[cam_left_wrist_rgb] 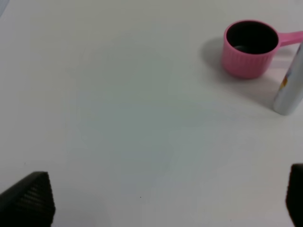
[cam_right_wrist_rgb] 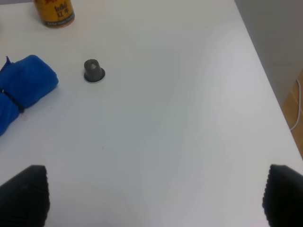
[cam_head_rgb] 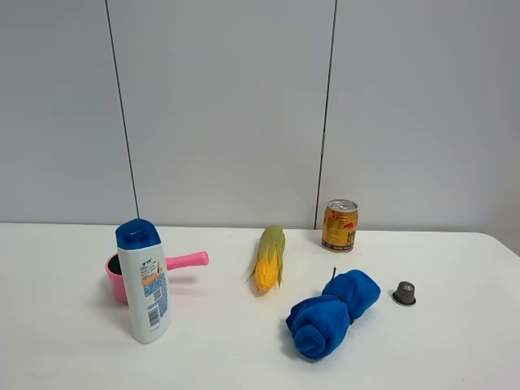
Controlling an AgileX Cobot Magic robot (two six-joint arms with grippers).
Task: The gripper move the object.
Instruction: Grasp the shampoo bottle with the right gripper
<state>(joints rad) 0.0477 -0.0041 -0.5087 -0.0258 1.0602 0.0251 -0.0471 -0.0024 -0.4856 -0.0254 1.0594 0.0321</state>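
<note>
The object, a tall flat white bottle point(cam_head_rgb: 146, 282) with a blue cap and a blue-and-orange label, stands upright on the white table point(cam_head_rgb: 227, 357) at the left, just in front of a pink cup. Its lower edge shows in the left wrist view point(cam_left_wrist_rgb: 289, 90). Neither arm appears in the exterior high view. My left gripper point(cam_left_wrist_rgb: 165, 201) is open and empty over bare table, well apart from the bottle. My right gripper point(cam_right_wrist_rgb: 154, 196) is open and empty over the table's right part.
A pink handled cup point(cam_head_rgb: 122, 276) point(cam_left_wrist_rgb: 249, 47) stands behind the bottle. A corn cob point(cam_head_rgb: 269, 258), a gold can point(cam_head_rgb: 340, 225) point(cam_right_wrist_rgb: 54, 12), a rolled blue cloth point(cam_head_rgb: 331, 313) point(cam_right_wrist_rgb: 21, 90) and a small grey cap point(cam_head_rgb: 404, 293) point(cam_right_wrist_rgb: 93, 71) lie mid-right. The table's right edge point(cam_right_wrist_rgb: 270, 90) is near.
</note>
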